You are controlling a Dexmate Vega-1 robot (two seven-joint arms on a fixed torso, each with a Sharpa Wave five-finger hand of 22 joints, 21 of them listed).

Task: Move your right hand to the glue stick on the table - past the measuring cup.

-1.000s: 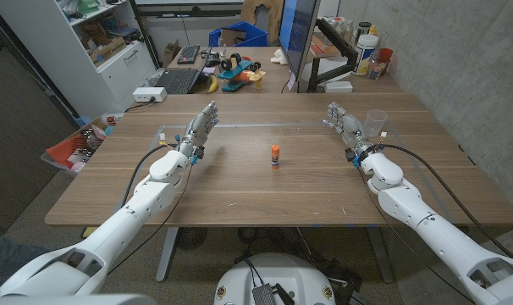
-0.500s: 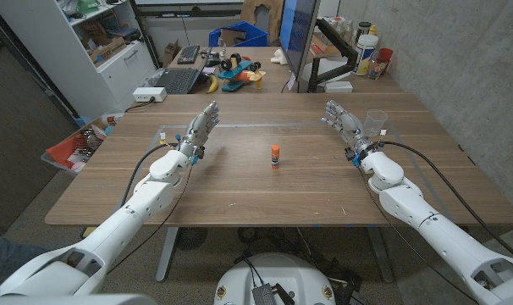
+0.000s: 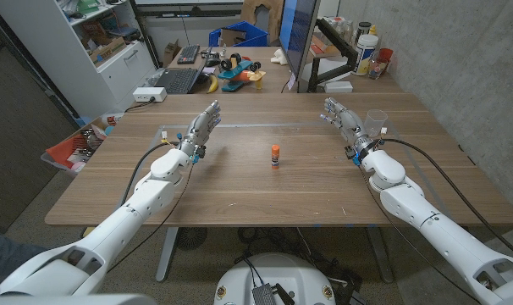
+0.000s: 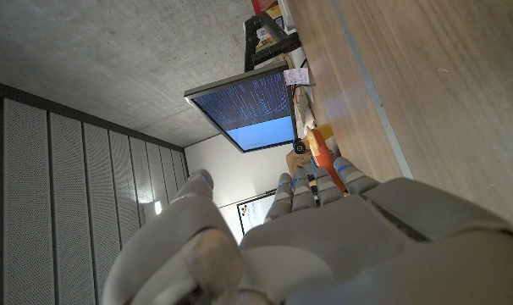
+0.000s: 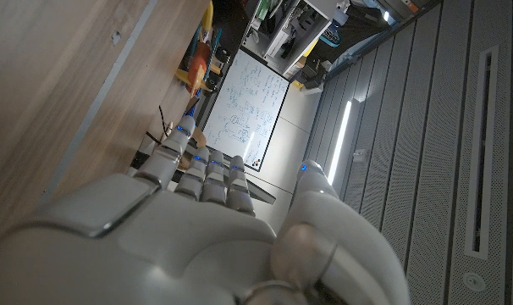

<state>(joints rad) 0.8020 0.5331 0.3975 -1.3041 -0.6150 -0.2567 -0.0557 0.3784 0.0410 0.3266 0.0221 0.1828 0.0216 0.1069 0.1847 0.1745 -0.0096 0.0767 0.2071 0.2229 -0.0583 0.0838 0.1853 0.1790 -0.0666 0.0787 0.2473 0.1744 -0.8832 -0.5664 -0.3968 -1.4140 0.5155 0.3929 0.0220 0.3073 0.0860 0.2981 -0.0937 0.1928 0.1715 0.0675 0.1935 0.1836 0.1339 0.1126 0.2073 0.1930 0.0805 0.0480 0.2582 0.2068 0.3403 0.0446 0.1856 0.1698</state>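
A small glue stick (image 3: 275, 156) with an orange cap stands upright near the middle of the wooden table (image 3: 265, 191). A clear measuring cup (image 3: 375, 123) stands at the table's far right. My right hand (image 3: 343, 121) is raised just beside the cup on its inner side, fingers straight and apart, holding nothing; it is well to the right of the glue stick. My left hand (image 3: 200, 130) is held up over the table's left part, fingers extended, empty. The wrist views show the palm sides of my left hand (image 4: 324, 246) and my right hand (image 5: 189, 229).
A monitor (image 3: 297, 38) on an arm stands beyond the table's far edge, with bottles (image 3: 368, 42) at the far right. A second desk behind holds a keyboard (image 3: 177, 80) and toys. A red bin (image 3: 77, 146) sits on the floor at the left.
My right hand has crept slightly farther from me and a little left, beside the measuring cup. The left hand and the glue stick are where they were.
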